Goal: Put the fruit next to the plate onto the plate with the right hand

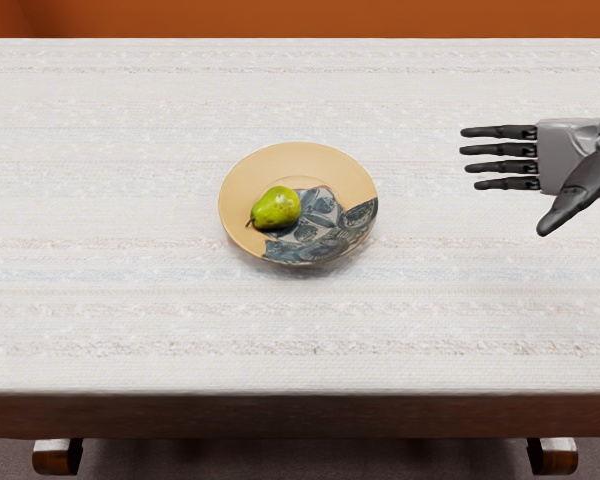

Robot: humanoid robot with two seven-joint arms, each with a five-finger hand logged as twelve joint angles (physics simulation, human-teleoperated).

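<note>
A green pear (276, 207) lies on its side on the tan plate (290, 165), left of the plate's blue leaf pattern, its stem pointing left. My right hand (510, 185) hovers over the table well to the right of the plate, apart from it. Its four fingers (495, 150) stretch straight out to the left and the thumb hangs down; it holds nothing.
The plate sits near the middle of a dark wooden table covered by a pale cloth. The table's front edge (300, 395) runs across the lower part of the view, with an orange wall behind the far edge.
</note>
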